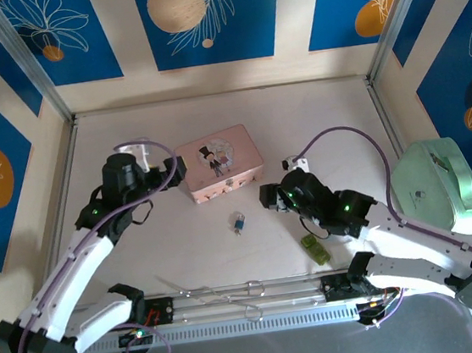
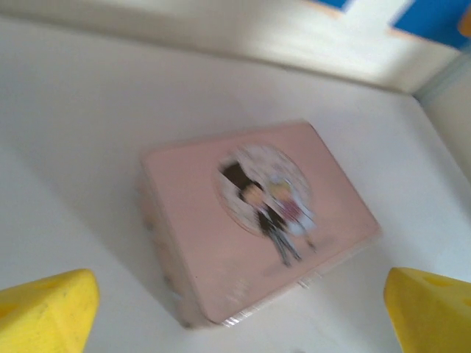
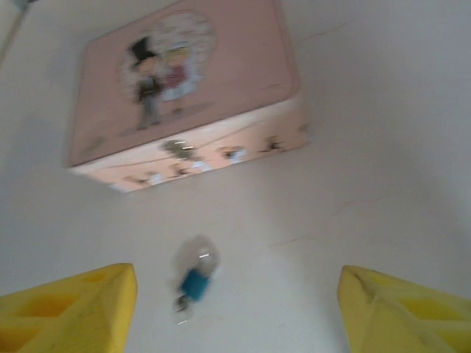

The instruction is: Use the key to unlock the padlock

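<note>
The tiny blue and dark padlock lies on the white table in front of the pink picture box. In the right wrist view the padlock is blurred, with a silvery part at its upper end. It lies between and slightly left of my right gripper, which is open above the table with its yellow fingers wide apart. My right gripper is just right of the padlock. My left gripper is open at the box's left end, over the pink box. I cannot make out a separate key.
A small green block lies near the right arm. A mint-green case stands at the right edge. Thin wire rings lie by the rail at the near edge. Walls close in the table at the back and sides.
</note>
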Controlling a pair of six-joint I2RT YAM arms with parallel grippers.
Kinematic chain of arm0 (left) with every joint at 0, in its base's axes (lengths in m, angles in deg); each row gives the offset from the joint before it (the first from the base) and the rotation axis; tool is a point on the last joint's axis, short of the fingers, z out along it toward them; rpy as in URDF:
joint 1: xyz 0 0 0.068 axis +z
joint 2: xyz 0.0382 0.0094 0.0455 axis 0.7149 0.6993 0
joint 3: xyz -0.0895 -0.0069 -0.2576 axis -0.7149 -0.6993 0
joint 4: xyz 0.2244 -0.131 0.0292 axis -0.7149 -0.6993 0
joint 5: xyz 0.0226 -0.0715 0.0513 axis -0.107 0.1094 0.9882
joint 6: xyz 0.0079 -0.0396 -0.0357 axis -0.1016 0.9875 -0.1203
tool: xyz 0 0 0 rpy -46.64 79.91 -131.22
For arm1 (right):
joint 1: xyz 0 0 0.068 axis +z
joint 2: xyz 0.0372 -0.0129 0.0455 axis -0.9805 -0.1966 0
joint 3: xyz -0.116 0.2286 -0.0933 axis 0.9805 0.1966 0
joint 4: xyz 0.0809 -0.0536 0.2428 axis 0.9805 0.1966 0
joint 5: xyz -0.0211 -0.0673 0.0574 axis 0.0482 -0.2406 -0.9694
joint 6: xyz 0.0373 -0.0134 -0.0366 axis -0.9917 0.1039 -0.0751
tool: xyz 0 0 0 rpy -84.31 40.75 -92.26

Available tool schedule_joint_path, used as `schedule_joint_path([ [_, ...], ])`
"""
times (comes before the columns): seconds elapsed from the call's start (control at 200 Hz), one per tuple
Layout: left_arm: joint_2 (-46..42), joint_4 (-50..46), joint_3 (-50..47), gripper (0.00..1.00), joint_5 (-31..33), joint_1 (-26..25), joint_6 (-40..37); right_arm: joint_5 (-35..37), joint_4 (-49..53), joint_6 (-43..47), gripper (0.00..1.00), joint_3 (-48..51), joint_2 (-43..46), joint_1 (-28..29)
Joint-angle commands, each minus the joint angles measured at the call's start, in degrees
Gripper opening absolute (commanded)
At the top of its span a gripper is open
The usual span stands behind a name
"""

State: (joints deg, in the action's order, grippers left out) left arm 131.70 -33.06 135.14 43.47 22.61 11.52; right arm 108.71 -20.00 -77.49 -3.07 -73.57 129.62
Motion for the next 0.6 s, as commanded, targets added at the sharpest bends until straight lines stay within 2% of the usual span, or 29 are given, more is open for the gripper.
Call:
schedule_joint_path([
  [0.0,-1.7,6.0,-5.2,0.99,19.5,1.0,-13.5,4.0,-8.0,10.5,1.00,5.5,0.8,-4.5],
  [0.09,1.5,12.1,-10.1,0.99,32.6,1.6,-14.4,7.5,-6.6,9.8,0.99,5.4,-1.8,-10.6],
  [0.16,4.7,17.1,-12.6,1.00,36.8,2.0,-15.7,10.1,-6.7,9.0,0.99,5.5,-3.5,-15.4],
  [0.315,13.5,28.5,-16.3,1.00,36.1,4.3,-21.6,18.3,-17.0,15.9,0.99,10.0,-6.7,-23.4],
  [0.435,18.5,42.0,-22.8,0.99,34.0,8.6,-21.7,14.0,-16.5,16.4,0.99,8.0,-10.4,-31.2],
  [0.57,24.5,53.8,-26.8,0.99,28.5,12.9,-22.8,13.5,-34.6,29.5,0.99,12.0,-13.4,-33.4],
  [0.595,25.1,53.5,-26.3,0.99,27.8,13.3,-22.5,12.7,-37.7,31.0,0.99,12.8,-14.0,-34.1],
])
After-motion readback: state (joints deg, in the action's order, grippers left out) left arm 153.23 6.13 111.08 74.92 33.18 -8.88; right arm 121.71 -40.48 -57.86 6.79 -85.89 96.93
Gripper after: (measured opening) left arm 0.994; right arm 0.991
